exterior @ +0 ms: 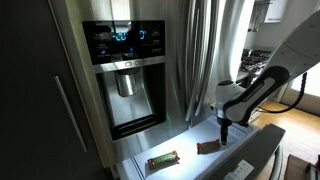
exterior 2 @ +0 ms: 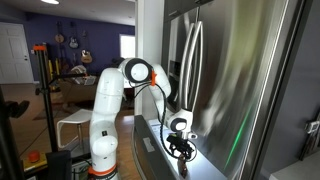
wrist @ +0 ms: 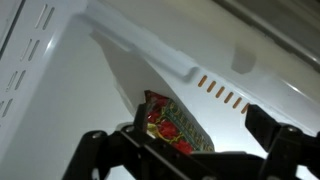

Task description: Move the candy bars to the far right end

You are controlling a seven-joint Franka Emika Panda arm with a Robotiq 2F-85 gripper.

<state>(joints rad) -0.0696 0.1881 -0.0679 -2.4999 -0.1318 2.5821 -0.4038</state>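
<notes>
Two candy bars lie on the pale flat panel (exterior: 190,165) in front of the fridge in an exterior view. The greenish-brown candy bar (exterior: 163,159) is on the left and the dark reddish-brown candy bar (exterior: 209,147) is further right. My gripper (exterior: 224,128) hangs just above the reddish bar's right end, fingers pointing down. In the wrist view the gripper (wrist: 200,120) is open, and a red-and-green wrapped bar (wrist: 172,126) lies below, close to the left finger (wrist: 140,118), not gripped. The panel's far right end (exterior: 243,129) is bare beyond the gripper.
A steel fridge door with a black water dispenser recess (exterior: 128,90) rises behind the panel. The door handles (exterior: 190,60) stand close behind the arm. The arm's white base (exterior 2: 103,130) stands beside the panel. A slotted white wall (wrist: 222,95) edges the panel.
</notes>
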